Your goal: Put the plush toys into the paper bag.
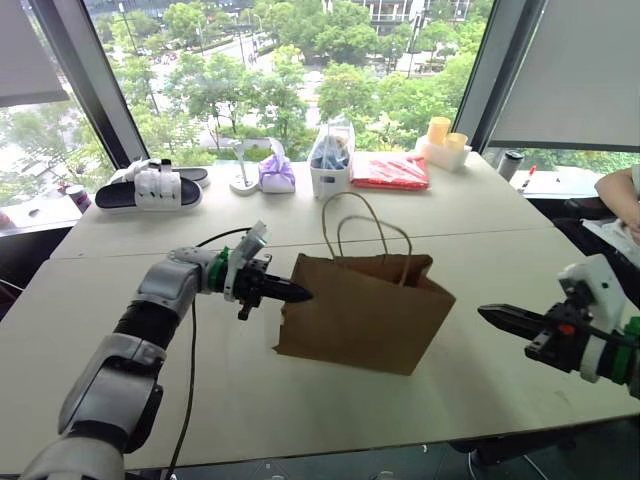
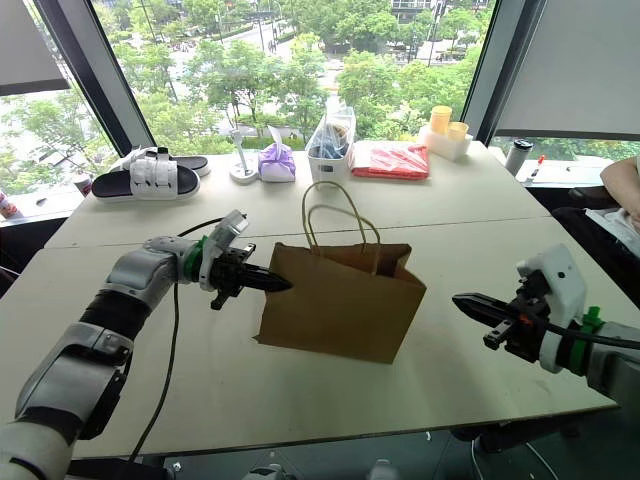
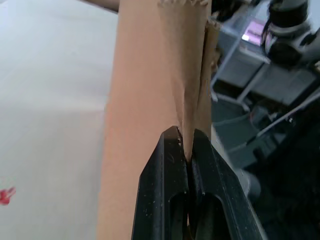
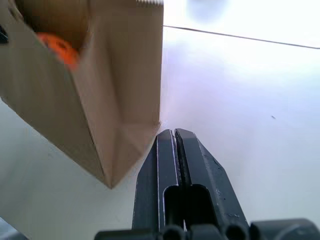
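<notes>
The brown paper bag [image 1: 365,315] stands upright in the middle of the table, its two loop handles [image 1: 350,225] sticking up. My left gripper [image 1: 303,295] reaches in from the left and is shut on the bag's upper side edge; the left wrist view shows the paper fold [image 3: 192,100] pinched between the black fingers [image 3: 167,170]. An orange plush toy [image 4: 57,47] shows inside the bag's open mouth in the right wrist view. My right gripper [image 1: 485,314] hovers to the right of the bag, clear of it, shut with nothing in it.
Along the far table edge by the window lie black and white slippers [image 1: 150,187], a purple tied pouch [image 1: 277,173], a clear plastic bag in a white basket [image 1: 332,160], a red packet [image 1: 390,172] and yellow cups [image 1: 445,135]. A person's arm [image 1: 620,192] rests at the right.
</notes>
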Robot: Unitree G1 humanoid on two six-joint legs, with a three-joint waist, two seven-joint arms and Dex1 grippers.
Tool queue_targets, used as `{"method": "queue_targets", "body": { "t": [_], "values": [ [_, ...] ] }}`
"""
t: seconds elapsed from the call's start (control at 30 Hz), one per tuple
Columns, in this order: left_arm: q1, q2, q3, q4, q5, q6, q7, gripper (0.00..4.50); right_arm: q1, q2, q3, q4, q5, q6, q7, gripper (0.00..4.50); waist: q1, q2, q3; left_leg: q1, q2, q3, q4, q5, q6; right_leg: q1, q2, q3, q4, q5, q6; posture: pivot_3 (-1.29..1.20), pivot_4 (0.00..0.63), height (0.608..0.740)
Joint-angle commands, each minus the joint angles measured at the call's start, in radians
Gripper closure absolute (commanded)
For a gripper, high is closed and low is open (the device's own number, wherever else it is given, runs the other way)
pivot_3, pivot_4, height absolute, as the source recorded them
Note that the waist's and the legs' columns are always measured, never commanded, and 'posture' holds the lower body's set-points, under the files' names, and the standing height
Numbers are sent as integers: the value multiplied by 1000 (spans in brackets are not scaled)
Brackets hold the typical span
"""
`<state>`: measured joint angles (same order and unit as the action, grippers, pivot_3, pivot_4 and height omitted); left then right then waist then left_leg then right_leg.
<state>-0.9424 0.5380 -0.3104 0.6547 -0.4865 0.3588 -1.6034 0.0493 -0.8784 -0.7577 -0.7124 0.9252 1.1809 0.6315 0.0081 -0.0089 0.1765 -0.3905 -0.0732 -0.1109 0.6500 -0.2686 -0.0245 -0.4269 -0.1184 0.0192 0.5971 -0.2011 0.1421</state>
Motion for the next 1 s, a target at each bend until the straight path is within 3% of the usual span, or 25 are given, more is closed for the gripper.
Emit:
{"method": "queue_targets", "body": {
  "t": [0.03,0.13,0.23,0.47,0.73,1.0],
  "values": [
    [-70,-8,-68,118,3,-103,-11,4452,18,-3,-54,-63,61,-7,-22,4500,2,0,0,0,0,0,0,0,0,0,0,0,0,0,0,0,150,740],
    [-107,-29,-95,235,49,-220,-11,4452,39,-5,-70,-77,88,-11,-49,4500,5,0,0,-1,0,-1,1,0,0,0,0,0,0,0,0,0,150,740],
    [-108,-29,-97,282,63,-278,-11,3642,41,-11,-65,-76,104,-19,-76,4500,5,-1,0,-1,0,-1,1,0,0,0,0,0,0,0,0,0,150,740],
    [-25,49,-34,145,28,-227,-11,121,11,-32,4,-47,114,-52,-108,4500,-1,-1,0,-1,0,-1,0,0,0,0,0,0,0,0,0,0,150,740],
    [186,252,168,-252,-16,40,77,16,-45,-97,82,-11,107,-91,-80,4500,-4,0,0,0,1,-1,0,0,0,-1,0,0,1,0,0,0,150,740],
    [429,375,397,-712,-199,369,255,16,-81,-240,113,18,113,-117,74,4500,3,0,1,-1,3,-2,0,0,0,0,-1,0,0,0,0,0,150,740]
  ]
}}
